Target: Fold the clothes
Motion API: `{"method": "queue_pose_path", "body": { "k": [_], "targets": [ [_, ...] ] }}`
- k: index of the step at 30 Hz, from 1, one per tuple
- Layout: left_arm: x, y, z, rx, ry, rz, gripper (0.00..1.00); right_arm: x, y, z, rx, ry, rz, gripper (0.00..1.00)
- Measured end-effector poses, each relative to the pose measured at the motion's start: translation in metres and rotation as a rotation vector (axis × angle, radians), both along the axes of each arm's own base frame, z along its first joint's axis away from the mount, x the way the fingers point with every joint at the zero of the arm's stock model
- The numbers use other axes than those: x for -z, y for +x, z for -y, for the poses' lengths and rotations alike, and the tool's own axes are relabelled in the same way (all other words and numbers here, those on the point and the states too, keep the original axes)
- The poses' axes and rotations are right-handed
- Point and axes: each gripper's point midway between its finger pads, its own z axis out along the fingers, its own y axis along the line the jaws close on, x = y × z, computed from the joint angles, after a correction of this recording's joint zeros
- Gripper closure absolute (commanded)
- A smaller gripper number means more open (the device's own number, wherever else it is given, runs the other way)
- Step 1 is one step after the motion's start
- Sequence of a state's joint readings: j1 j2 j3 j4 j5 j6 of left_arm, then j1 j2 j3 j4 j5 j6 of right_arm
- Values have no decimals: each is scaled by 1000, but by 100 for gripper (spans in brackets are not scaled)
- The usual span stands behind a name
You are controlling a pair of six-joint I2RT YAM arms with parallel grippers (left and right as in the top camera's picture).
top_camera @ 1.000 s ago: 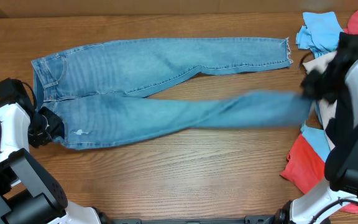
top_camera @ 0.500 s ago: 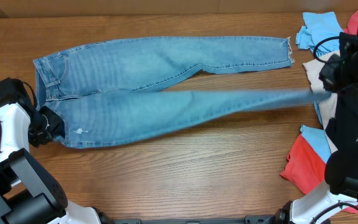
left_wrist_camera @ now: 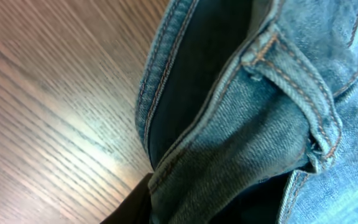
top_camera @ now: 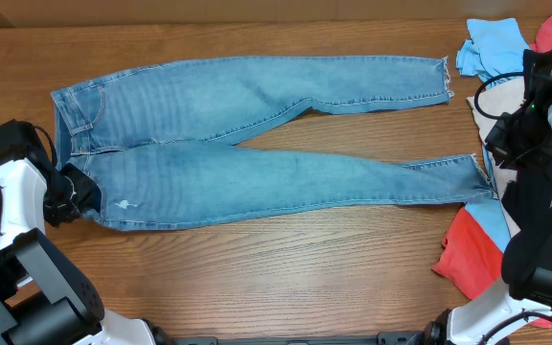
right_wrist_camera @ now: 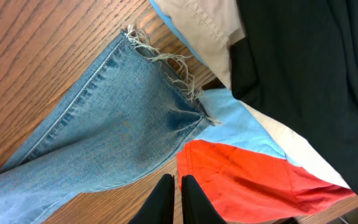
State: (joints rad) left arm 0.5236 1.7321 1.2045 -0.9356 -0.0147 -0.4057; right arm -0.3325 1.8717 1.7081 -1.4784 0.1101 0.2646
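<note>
The light blue jeans [top_camera: 257, 172] lie flat on the wooden table, waistband at the left and both legs stretched to the right in a narrow V. My left gripper [top_camera: 70, 192] is shut on the waistband's near corner; in the left wrist view denim and a belt loop [left_wrist_camera: 260, 124] fill the right half of the frame and lie between my dark fingers [left_wrist_camera: 135, 208]. My right gripper [top_camera: 506, 144] hovers by the frayed hem of the near leg [right_wrist_camera: 104, 124]. Its fingers [right_wrist_camera: 178, 190] are closed together and hold nothing.
A pile of other garments lies at the table's right edge: a sky-blue shirt [top_camera: 492, 48], a white one [top_camera: 492, 105], a red one [top_camera: 472, 254] and a black garment [right_wrist_camera: 316, 74]. The near leg's hem touches this pile.
The near leg was held up and stretched by my right gripper, swinging toward the far side. Now it lies flat on the table and my right gripper has let go.
</note>
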Motion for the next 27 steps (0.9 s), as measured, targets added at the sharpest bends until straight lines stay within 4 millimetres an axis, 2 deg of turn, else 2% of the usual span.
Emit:
{"method": "queue_pose_path", "body": {
  "k": [6,10,13,20,21,25,27],
  "targets": [
    [0,-17,-16,-41,51,-57,71,0,0,0,-3,-2,1,87],
    [-1,-30,-47,-154,48,-19,61,0,1,0,-3,0,2,87],
    [-1,-27,-57,-178,18,45,51,0,1,-2,-3,13,6,86],
    [-3,-13,-48,-125,-45,117,44,1,3,-7,-6,39,15,72],
    [-3,-12,-44,-111,-54,115,39,1,3,-7,-8,41,17,67],
    [-2,-13,-33,-78,-80,95,28,5,4,-8,-9,47,20,60],
    [-2,-13,-28,-71,-89,84,28,11,2,-8,-10,50,12,57]
  ]
}}
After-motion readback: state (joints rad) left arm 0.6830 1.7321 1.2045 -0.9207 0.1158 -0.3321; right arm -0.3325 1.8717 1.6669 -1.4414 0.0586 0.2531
